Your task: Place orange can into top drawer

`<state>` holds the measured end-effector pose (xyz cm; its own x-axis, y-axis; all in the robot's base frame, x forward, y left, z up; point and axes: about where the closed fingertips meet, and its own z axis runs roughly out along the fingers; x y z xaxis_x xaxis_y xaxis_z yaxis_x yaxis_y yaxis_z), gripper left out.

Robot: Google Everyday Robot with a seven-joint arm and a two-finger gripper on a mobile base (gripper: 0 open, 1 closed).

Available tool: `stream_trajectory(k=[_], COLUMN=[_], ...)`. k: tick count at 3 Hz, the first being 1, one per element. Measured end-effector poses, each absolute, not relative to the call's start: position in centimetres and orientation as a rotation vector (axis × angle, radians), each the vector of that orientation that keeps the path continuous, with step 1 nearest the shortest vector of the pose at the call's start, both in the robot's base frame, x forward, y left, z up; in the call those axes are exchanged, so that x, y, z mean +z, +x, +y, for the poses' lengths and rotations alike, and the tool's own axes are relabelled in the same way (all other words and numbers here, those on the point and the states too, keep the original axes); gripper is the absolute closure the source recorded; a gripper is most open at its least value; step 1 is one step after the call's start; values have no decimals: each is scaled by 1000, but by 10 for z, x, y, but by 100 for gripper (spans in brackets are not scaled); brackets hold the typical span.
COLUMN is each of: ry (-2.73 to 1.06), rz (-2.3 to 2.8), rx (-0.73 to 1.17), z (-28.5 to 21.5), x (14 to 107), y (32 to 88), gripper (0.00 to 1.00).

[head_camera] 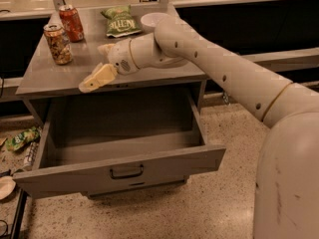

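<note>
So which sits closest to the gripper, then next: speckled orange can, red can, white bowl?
From the gripper, above the cabinet top's front edge:
1. Orange can, just back-left.
2. Red can, farther back-left.
3. White bowl, back right.

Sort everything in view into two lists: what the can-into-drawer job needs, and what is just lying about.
Job: mottled brownish-orange drink can, upright on the grey cabinet top; grey metal top drawer, standing open; gripper, open, over the cabinet's front edge, apart from the can.
Lying about: plainer red-orange can; green crisp bag; white bowl; green wrapper on the floor.
</note>
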<state>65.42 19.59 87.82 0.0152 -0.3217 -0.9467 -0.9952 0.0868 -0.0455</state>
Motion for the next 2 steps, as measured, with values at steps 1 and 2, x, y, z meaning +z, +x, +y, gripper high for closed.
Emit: stream_trajectory(k=[1,2], ry=[-1315,-1239], rz=[1393,1317], rx=[969,968], z=[223,257], x=[893,912], y=[676,708], gripper=[0,0])
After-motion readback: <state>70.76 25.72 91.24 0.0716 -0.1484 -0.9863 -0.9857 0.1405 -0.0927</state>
